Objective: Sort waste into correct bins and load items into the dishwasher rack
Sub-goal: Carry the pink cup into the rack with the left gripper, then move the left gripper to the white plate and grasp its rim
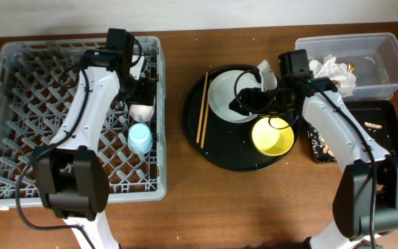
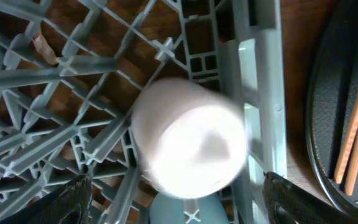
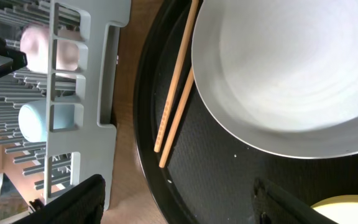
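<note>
We are loading the rack [image 1: 19, 104]: the pink cup [image 2: 188, 137] lies by its three o'clock wall, between our left fingers [image 2: 67, 205], which are spread wide and clear of it. Our right fingers [image 3: 73, 202] gape empty over the plate [image 3: 291, 68]. Next, we judge, the chopsticks [image 3: 178, 93] at its nine o'clock need a narrow pinch.

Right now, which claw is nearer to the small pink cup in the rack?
Left. The left claw hangs open just above the pink cup inside the dishwasher rack. The right claw is away over the round black tray, near the plate.
</note>
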`<state>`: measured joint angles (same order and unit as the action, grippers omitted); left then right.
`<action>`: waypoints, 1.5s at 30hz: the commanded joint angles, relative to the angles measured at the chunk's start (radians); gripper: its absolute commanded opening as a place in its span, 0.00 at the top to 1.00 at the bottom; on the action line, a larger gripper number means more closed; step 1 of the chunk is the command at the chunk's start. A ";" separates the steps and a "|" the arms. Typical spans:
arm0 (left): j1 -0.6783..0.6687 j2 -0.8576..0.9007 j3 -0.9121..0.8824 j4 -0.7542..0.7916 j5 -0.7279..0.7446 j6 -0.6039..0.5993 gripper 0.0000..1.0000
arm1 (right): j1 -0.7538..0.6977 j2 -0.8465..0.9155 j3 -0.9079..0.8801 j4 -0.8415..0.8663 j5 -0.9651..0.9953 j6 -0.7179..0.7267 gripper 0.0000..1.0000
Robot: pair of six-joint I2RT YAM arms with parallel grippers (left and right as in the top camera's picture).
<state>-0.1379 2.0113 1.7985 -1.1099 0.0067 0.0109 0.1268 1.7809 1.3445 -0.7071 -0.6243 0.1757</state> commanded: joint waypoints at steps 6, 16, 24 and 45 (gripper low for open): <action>-0.004 -0.007 0.117 -0.072 0.008 0.000 0.13 | 0.002 -0.021 0.005 -0.003 0.012 -0.014 0.25; -0.070 -0.010 0.318 -0.290 0.121 0.005 0.13 | 0.003 -0.063 0.085 -0.096 0.156 -0.014 0.42; -0.150 -0.036 0.351 -0.303 0.121 0.005 0.13 | 0.003 -0.183 0.208 -0.336 0.439 0.001 0.40; -0.262 0.036 0.347 -0.225 0.121 -0.180 0.13 | 0.002 0.071 0.209 -0.064 0.614 0.065 0.34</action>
<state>-0.3981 2.0022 2.1304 -1.3380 0.1204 -0.1196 0.1268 1.8050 1.5410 -0.7811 -0.0338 0.2333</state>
